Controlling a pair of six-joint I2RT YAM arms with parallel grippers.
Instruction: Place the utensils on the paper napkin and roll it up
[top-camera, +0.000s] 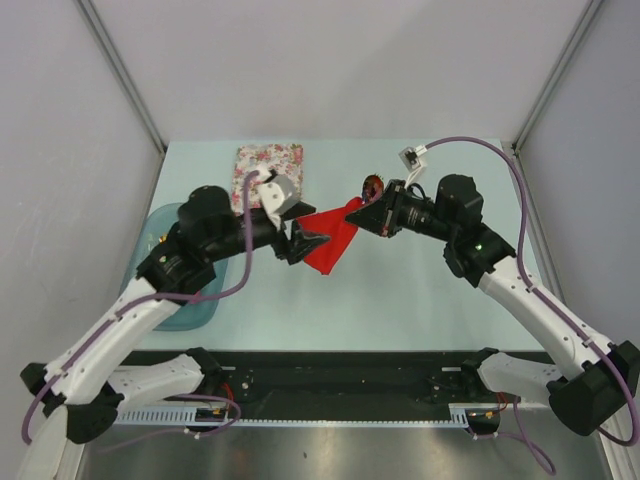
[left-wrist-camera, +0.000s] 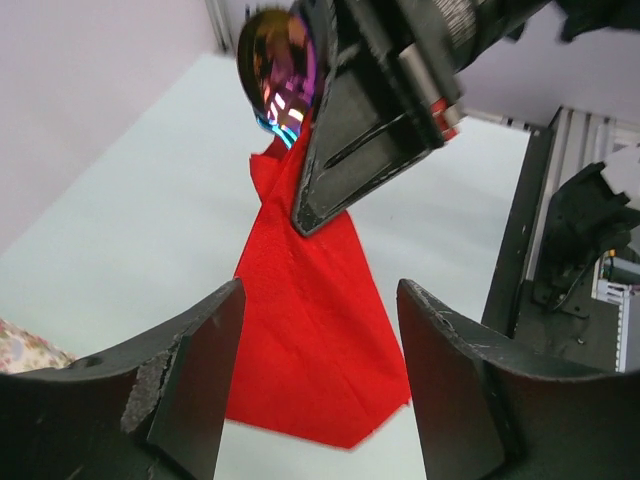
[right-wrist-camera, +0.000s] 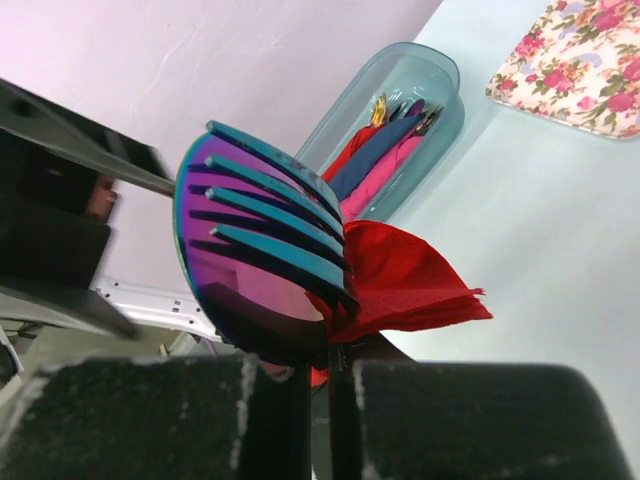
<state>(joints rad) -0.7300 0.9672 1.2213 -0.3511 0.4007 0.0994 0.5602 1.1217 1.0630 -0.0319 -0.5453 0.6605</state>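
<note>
Gripping red napkin (left-wrist-camera: 310, 330), iridescent fork (right-wrist-camera: 270, 225), spoon (left-wrist-camera: 280, 55), right claw (right-wrist-camera: 330, 400) closed, left claw (left-wrist-camera: 320, 300) gaping

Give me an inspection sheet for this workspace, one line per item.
Surface: pale teal table.
Job's things: red napkin hangs loosely, bunched around the blue fork and spoon.
Clutter: floral pad; clear bin holding rolled napkins.
Grippers: right gripper shut on the red napkin and utensil handles; left gripper open, by the hanging part.
Cables: purple cables looped along both arms.
Surroundings: plain grey walls.
</note>
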